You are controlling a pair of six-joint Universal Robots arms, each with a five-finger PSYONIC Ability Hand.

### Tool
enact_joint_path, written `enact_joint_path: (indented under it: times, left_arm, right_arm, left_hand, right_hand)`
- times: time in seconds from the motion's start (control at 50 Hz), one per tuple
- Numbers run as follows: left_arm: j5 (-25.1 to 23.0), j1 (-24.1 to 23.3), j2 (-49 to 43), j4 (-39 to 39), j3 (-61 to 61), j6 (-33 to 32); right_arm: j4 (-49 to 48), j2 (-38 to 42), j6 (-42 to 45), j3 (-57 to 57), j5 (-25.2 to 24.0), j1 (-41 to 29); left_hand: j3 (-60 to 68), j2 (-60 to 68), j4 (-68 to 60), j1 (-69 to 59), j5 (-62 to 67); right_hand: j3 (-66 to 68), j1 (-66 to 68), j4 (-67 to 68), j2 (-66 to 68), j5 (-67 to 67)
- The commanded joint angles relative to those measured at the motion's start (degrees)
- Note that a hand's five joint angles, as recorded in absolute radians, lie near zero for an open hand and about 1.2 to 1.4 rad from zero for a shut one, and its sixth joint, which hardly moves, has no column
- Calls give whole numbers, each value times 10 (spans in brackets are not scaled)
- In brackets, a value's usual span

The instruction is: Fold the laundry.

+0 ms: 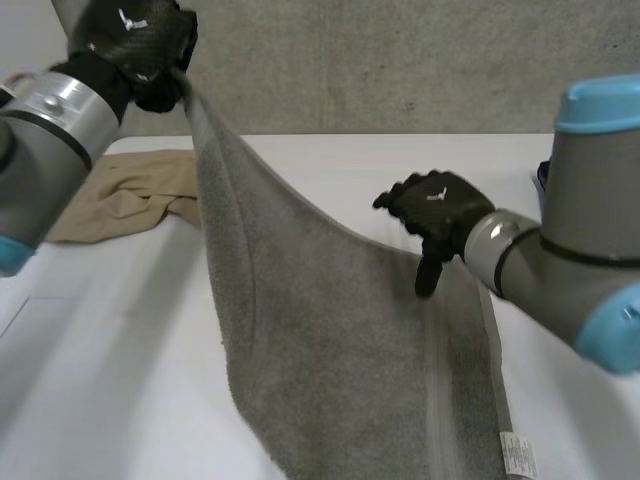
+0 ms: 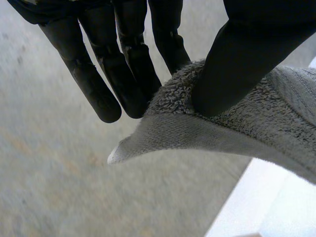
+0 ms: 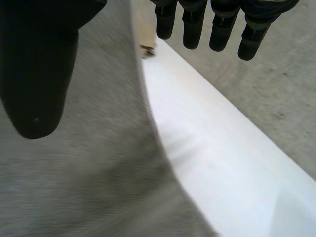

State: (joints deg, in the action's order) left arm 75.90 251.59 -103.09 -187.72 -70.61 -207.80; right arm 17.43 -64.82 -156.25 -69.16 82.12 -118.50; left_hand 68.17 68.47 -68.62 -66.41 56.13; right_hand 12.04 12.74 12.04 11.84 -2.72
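Note:
A grey towel [image 1: 340,340] hangs slanted from a raised corner down to the white table [image 1: 100,350]. My left hand [image 1: 140,45] holds that corner high at the far left. In the left wrist view the thumb [image 2: 237,64] pinches the towel's corner [image 2: 237,123] against the fingers [image 2: 128,74]. My right hand [image 1: 440,210] hovers at the towel's upper edge, right of the middle. In the right wrist view its fingers [image 3: 217,24] are straight and spread from the thumb [image 3: 37,74], with the towel [image 3: 89,163] under the thumb and nothing pinched.
A beige cloth [image 1: 130,195] lies crumpled at the table's far left, behind the towel. A white label [image 1: 518,455] is sewn at the towel's near right edge. A concrete wall stands behind the table's far edge.

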Motion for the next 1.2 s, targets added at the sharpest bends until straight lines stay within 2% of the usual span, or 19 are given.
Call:
enact_joint_path:
  times: [0.02, 0.14, 0.18, 0.22, 0.24, 0.26, 0.34, 0.44, 0.48, 0.6, 0.72, 0.88, 1.0, 1.02, 1.04, 1.1, 1.12, 1.14, 1.2]
  left_arm:
    - [-37, -14, 100, -3, -43, 9]
    - [-33, -36, 151, -35, -72, 19]
    - [-29, -36, 158, -52, -76, 20]
    - [-27, -35, 158, -57, -77, 21]
    - [-26, -30, 156, -62, -74, 21]
    - [-26, -28, 156, -63, -73, 22]
    - [-26, 0, 134, -68, -50, 23]
    - [-15, 28, 79, -68, 13, 20]
    - [9, 37, 52, -67, 53, 21]
    - [67, 51, -3, -63, 127, 26]
    - [63, 48, -42, -55, 109, 41]
    - [46, 63, -83, -74, -13, 40]
    - [14, 81, -128, -138, -122, 30]
    - [10, 82, -133, -146, -132, 27]
    - [3, 84, -141, -158, -147, 22]
    - [-3, 85, -147, -171, -161, 12]
    - [-5, 87, -147, -172, -164, 6]
    - [-4, 87, -146, -172, -165, 6]
    - [-2, 90, -134, -164, -165, 5]
  right_arm:
    - [-11, 170, -57, 171, -1, 11]
    - [-19, 331, -130, 338, 12, 9]
    - [-20, 382, -136, 399, 18, 11]
    - [-20, 410, -136, 439, 27, 13]
    - [-20, 433, -136, 483, 41, 19]
    - [-21, 440, -136, 507, 52, 24]
    - [-46, 409, -126, 631, 109, 43]
    - [-162, 295, -112, 621, 121, 58]
    - [-196, 252, -110, 580, 120, 60]
    - [-294, 83, -93, 324, 76, 67]
    - [-326, -5, -78, 110, 29, 63]
    - [-330, -5, -71, -64, 19, 54]
    - [-337, 72, -59, -132, 12, 52]
    - [-335, 84, -57, -132, 10, 51]
    - [-334, 106, -50, -130, 8, 50]
    - [-333, 129, -42, -124, 10, 53]
    - [-332, 138, -39, -117, 12, 56]
    - [-331, 141, -39, -114, 13, 58]
    - [-322, 144, -43, -108, 18, 76]
  left_hand:
    - [118, 115, -114, -136, 139]
    - [118, 115, -114, -136, 139]
    - [118, 115, -114, -136, 139]
    - [118, 115, -114, -136, 139]
    - [118, 115, -114, -136, 139]
    - [118, 115, -114, -136, 139]
    - [118, 115, -114, -136, 139]
    - [118, 115, -114, -136, 139]
    - [118, 115, -114, -136, 139]
    - [118, 115, -114, -136, 139]
    - [118, 115, -114, -136, 139]
    - [118, 115, -114, -136, 139]
    - [118, 115, -114, -136, 139]
    - [118, 115, -114, -136, 139]
    - [118, 115, -114, -136, 139]
    - [118, 115, -114, -136, 139]
    - [118, 115, -114, -136, 139]
    - [118, 115, -114, -136, 139]
    - [118, 115, -114, -136, 139]
  right_hand:
    - [-20, -27, -20, -18, 27]
    - [-20, -27, -20, -18, 27]
    - [140, 134, 140, 142, -134]
    - [384, 377, 384, 386, -377]
    - [677, 670, 677, 679, -670]
    - [680, 673, 680, 682, -673]
    - [680, 673, 680, 682, -673]
    - [680, 673, 680, 682, -673]
    - [680, 673, 680, 682, -673]
    - [680, 673, 680, 682, -673]
    - [680, 673, 680, 682, -673]
    - [680, 673, 680, 682, -673]
    - [680, 673, 680, 682, -673]
    - [629, 622, 629, 631, -623]
    - [516, 509, 516, 518, -509]
    - [369, 362, 369, 371, -362]
    - [217, 210, 217, 219, -210]
    - [148, 142, 148, 150, -142]
    - [79, 72, 79, 81, -72]
